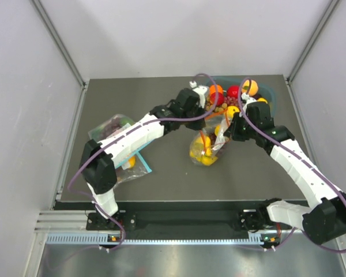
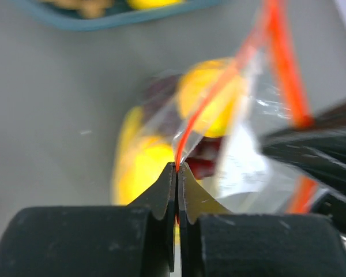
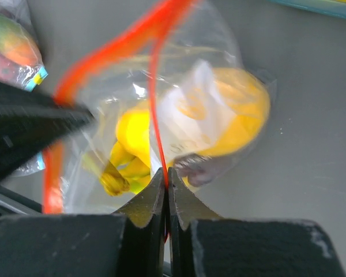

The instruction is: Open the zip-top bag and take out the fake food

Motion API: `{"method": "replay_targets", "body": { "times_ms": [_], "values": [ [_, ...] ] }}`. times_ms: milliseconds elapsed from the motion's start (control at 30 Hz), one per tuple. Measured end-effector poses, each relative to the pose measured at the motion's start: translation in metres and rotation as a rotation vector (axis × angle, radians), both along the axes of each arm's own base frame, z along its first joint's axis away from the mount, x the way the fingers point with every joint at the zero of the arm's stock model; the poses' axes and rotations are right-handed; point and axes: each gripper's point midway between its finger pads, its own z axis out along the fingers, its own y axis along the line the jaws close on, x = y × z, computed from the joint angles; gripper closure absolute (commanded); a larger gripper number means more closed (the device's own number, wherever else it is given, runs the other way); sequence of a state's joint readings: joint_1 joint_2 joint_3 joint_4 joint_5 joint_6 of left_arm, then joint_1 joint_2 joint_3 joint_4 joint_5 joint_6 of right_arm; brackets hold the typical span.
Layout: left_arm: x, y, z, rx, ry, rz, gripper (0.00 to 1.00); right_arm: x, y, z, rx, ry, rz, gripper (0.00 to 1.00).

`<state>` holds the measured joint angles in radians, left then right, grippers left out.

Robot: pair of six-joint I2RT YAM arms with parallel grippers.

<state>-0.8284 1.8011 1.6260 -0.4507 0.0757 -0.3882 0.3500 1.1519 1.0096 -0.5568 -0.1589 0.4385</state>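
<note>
The zip-top bag [image 1: 210, 144] hangs between my two grippers over the middle of the table, its bottom near the surface. My left gripper [image 2: 177, 167] is shut on one side of the red-orange zip strip [image 2: 219, 86]. My right gripper [image 3: 166, 173] is shut on the other side of the strip [image 3: 155, 86]. The two strip sides stand apart, so the mouth gapes. Inside the bag I see the yellow banana bunch [image 3: 130, 156], the lemon [image 3: 242, 115], a dark grape cluster [image 3: 196, 170] and the white label patch [image 3: 190, 109]. In the top view the left gripper [image 1: 202, 124] and right gripper [image 1: 227, 130] flank the bag top.
A teal tray [image 1: 271, 92] with several loose fruits stands at the back, just behind the grippers. Two clear bags with teal-blue strips lie at the left, one [image 1: 112, 127] under my left arm and one [image 1: 132, 164] nearer. Grey walls enclose the table.
</note>
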Motion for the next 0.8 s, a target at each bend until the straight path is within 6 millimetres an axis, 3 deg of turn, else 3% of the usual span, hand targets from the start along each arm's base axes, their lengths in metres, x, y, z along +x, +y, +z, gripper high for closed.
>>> {"method": "replay_targets", "body": {
  "times_ms": [133,233,367,533,633,800],
  "values": [
    [0.027,0.050,0.010,0.054,-0.026,0.115,1.00,-0.001,0.004,0.004,-0.004,-0.001,0.011,1.00],
    [0.031,0.085,0.029,0.089,-0.060,0.178,1.00,0.005,0.014,0.018,0.002,-0.022,0.034,1.00],
    [0.012,0.103,0.054,0.103,-0.088,0.186,1.00,0.015,0.029,0.035,0.014,-0.053,0.062,1.00],
    [-0.001,0.119,0.069,0.118,-0.104,0.208,1.00,0.017,0.030,0.036,0.007,-0.053,0.058,1.00],
    [-0.002,0.120,0.060,0.129,-0.094,0.207,1.00,0.018,0.029,0.027,-0.001,-0.048,0.056,1.00],
    [-0.011,0.124,0.014,0.173,-0.013,0.210,1.00,0.015,0.027,-0.021,-0.046,0.043,0.059,1.00]
  ]
}}
